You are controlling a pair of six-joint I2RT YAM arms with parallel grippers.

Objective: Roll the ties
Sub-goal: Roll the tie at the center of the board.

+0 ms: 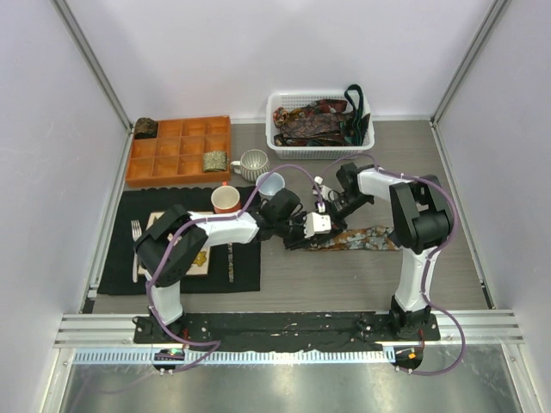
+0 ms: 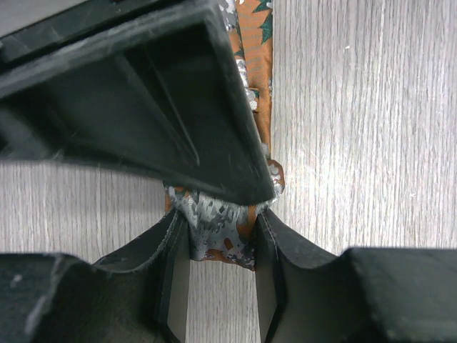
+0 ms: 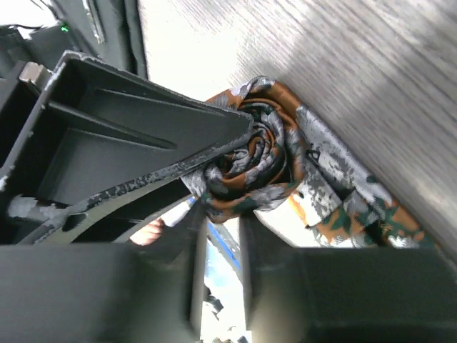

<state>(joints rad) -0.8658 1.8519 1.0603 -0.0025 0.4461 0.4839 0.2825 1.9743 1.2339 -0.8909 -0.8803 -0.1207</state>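
**A:** Left wrist?
**B:** My left gripper (image 2: pixel 220 220) is clamped on a bunched fold of the tie (image 2: pixel 255 43). I judge it's pinning the fabric so the roll stays tight. A black finger (image 2: pixel 143 107) crowds in just above.
**A:** Right wrist?
**B:** The coil (image 3: pixel 250 163) sits at my right gripper's (image 3: pixel 223 214) tips. The jaws are slightly apart, and I can't tell whether they pinch it.
**A:** Overhead?
**B:** The unrolled tail lies right of both grippers. A white mug (image 1: pixel 269 183) stands near, behind the left one. The basket (image 1: pixel 277 107) of ties (image 1: pixel 312 120) is well behind. Neither obstructs.
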